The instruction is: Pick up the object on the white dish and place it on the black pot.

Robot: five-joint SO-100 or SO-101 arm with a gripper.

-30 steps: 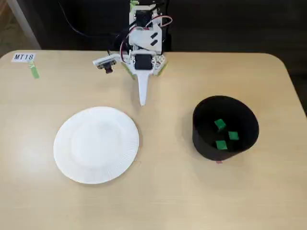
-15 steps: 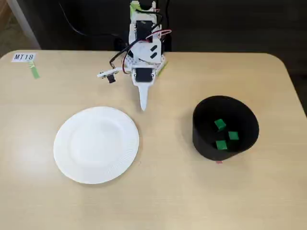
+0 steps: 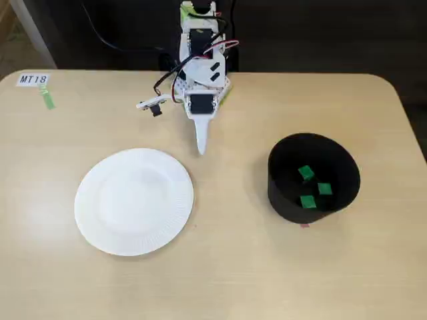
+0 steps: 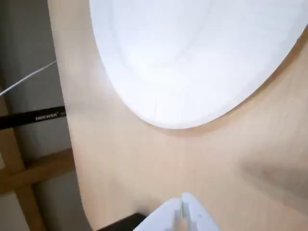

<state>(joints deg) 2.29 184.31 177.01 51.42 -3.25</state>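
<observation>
A round white paper plate with a finely ribbed rim (image 3: 133, 201) is seen lying bare on the light wooden table (image 3: 220, 267), left of centre in the fixed view. Three small bright green cubes (image 3: 313, 187) are found inside the matte black round tub (image 3: 280, 193), which stands well apart at the right. The white two-finger gripper (image 3: 201, 147) is held near the far edge of the table, between plate and tub, its fingers pressed together and nothing gripped; its closed tips (image 4: 183, 211) are also shown in the wrist view, near the plate's rim (image 4: 159, 115).
</observation>
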